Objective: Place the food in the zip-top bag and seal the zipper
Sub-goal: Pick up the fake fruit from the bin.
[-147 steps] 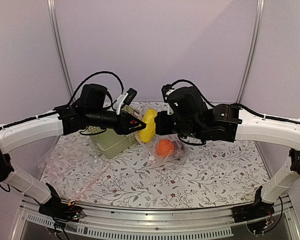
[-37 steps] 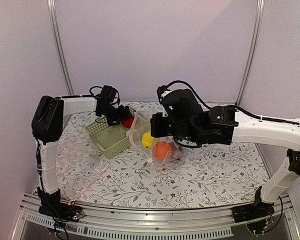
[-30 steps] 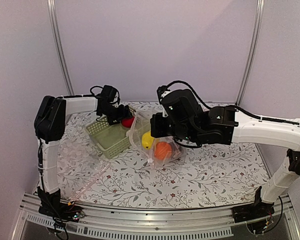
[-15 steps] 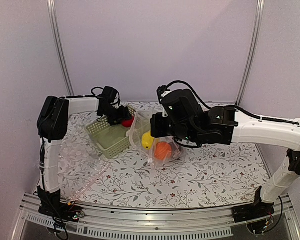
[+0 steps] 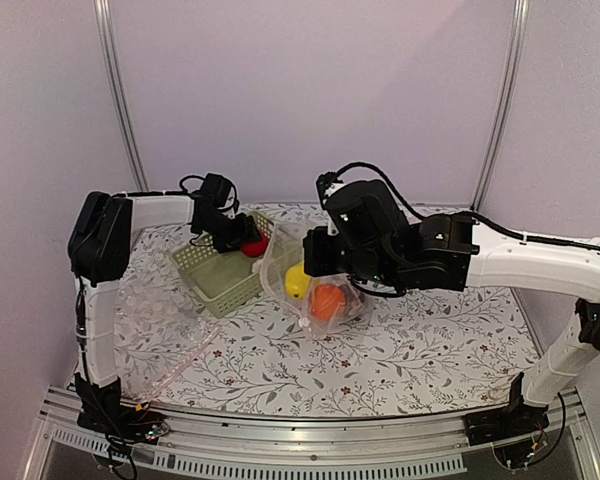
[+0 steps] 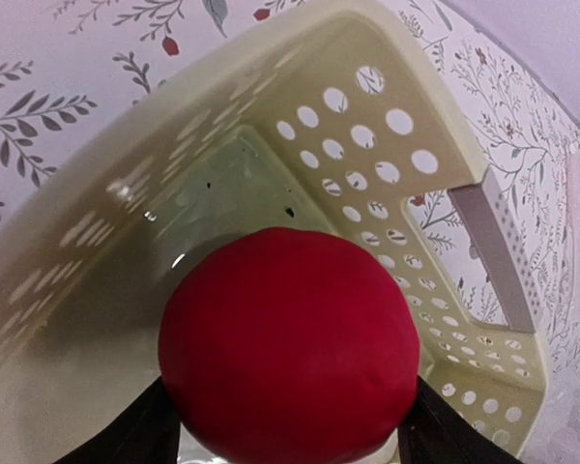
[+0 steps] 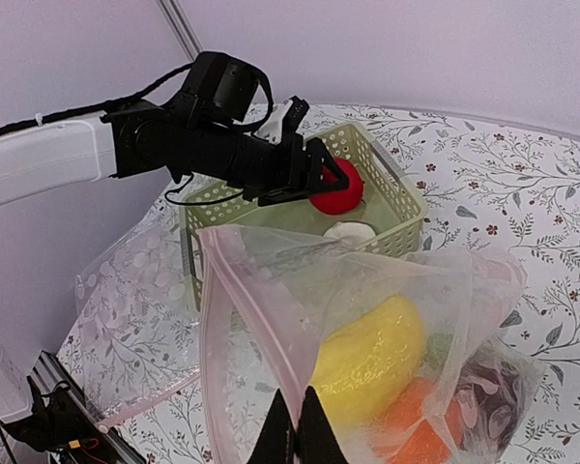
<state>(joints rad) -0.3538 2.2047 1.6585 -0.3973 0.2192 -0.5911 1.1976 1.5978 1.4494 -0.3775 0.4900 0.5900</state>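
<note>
The left gripper [image 7: 327, 182] pinches the red ball [image 6: 290, 338] between its two fingers inside the green basket [image 5: 216, 276], while the right gripper [image 7: 296, 425], its fingers pressed together on the pink zipper [image 7: 246, 319], holds up the zip-top bag [image 7: 271, 261], which contains the yellow food [image 7: 372, 358] and the orange food [image 7: 416, 425].

the red ball [image 6: 290, 348] covers the basket [image 6: 396, 145] floor and the tips of the left end effector [image 6: 288, 440]; only dark finger edges show, cut by the lower border. the right end effector [image 7: 297, 418] is cropped likewise. inside the zip-top bag [image 7: 261, 290] the maroon piece [image 7: 485, 396] is blurred by film, the green piece [image 7: 437, 343] mostly behind the yellow one [image 7: 372, 358].
</note>
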